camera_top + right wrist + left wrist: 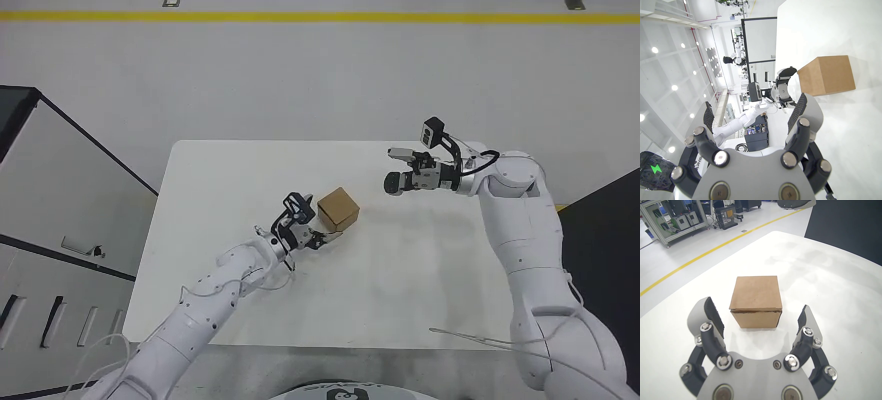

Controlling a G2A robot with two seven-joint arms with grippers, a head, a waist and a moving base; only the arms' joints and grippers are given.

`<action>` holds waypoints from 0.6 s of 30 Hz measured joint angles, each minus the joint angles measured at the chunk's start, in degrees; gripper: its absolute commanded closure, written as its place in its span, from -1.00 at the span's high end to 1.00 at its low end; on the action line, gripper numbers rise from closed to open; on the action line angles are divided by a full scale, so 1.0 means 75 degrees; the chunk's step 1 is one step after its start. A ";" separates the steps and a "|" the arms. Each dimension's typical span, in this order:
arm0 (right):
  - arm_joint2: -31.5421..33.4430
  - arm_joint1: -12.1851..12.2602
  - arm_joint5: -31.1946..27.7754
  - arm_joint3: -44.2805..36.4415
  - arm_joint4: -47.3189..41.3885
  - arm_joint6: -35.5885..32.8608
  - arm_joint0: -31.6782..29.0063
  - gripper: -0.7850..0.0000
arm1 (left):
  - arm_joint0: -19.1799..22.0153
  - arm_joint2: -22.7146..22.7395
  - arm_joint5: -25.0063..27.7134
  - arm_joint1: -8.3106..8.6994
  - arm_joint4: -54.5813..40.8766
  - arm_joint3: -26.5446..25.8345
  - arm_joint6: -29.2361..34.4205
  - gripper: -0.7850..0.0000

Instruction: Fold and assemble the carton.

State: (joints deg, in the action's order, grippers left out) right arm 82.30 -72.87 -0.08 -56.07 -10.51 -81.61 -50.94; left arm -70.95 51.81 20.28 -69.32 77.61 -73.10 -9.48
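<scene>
A small brown carton (339, 208) stands closed as a cube on the white table (420, 300), near its middle. In the left wrist view the carton (756, 301) has its top flap tucked along the near edge. My left gripper (327, 238) is open just short of the carton, not touching it; its fingers (714, 315) flank empty table. My right gripper (392, 183) hangs open above the table, a short way to the carton's right, turned sideways and holding nothing. The right wrist view shows the carton (827, 76) with the left gripper (786, 89) beside it.
A dark-framed cabinet (40, 200) stands off the table's left side, and a dark panel (610, 250) off its right. A yellow floor line (320, 16) runs beyond the far edge. Bare table surrounds the carton.
</scene>
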 measured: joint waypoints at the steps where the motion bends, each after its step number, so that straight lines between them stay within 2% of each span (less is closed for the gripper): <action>1: 0.0000 0.0000 0.0000 0.0000 0.0000 0.0000 0.0000 1.00 | 0.0024 -0.0025 -0.0020 -0.0016 0.0013 0.0056 -0.0004 1.00; 9: 0.0000 0.0000 0.0000 0.0000 0.0000 0.0000 0.0000 1.00 | 0.0369 -0.0273 -0.0004 -0.0179 -0.0013 0.0706 -0.0414 0.99; 13: 0.0000 0.0000 0.0000 0.0000 0.0000 0.0000 0.0000 1.00 | 0.0575 -0.0396 0.0078 -0.0277 -0.0109 0.1072 -0.0669 0.86; 18: 0.0000 0.0000 0.0000 0.0000 0.0000 0.0000 0.0000 1.00 | 0.0763 -0.0551 0.0055 -0.0380 -0.0028 0.1389 -0.0915 0.90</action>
State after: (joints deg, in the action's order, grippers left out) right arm 82.30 -72.87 -0.08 -56.07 -10.51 -81.61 -50.94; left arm -65.23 47.67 20.69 -72.17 77.40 -62.68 -16.34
